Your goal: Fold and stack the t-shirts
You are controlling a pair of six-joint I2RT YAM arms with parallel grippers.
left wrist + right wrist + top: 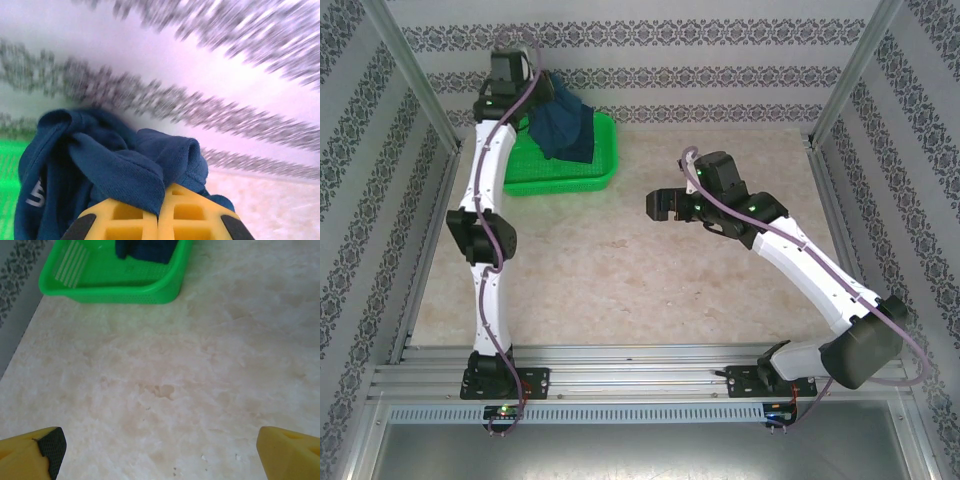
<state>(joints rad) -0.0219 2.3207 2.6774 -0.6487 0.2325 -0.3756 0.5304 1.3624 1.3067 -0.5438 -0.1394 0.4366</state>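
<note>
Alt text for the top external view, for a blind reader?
The left end effector grips a bunched dark navy t-shirt over a green mesh basket at the table's far left corner. The right end effector hangs open above its middle.

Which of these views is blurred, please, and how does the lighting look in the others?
Left wrist: motion blur smears the patterned wall, though the t-shirt and left claw look fairly sharp. Top external: sharp and evenly lit, with only faint shadows on the table. Right wrist: slightly soft, evenly lit, no glare on the table.
</note>
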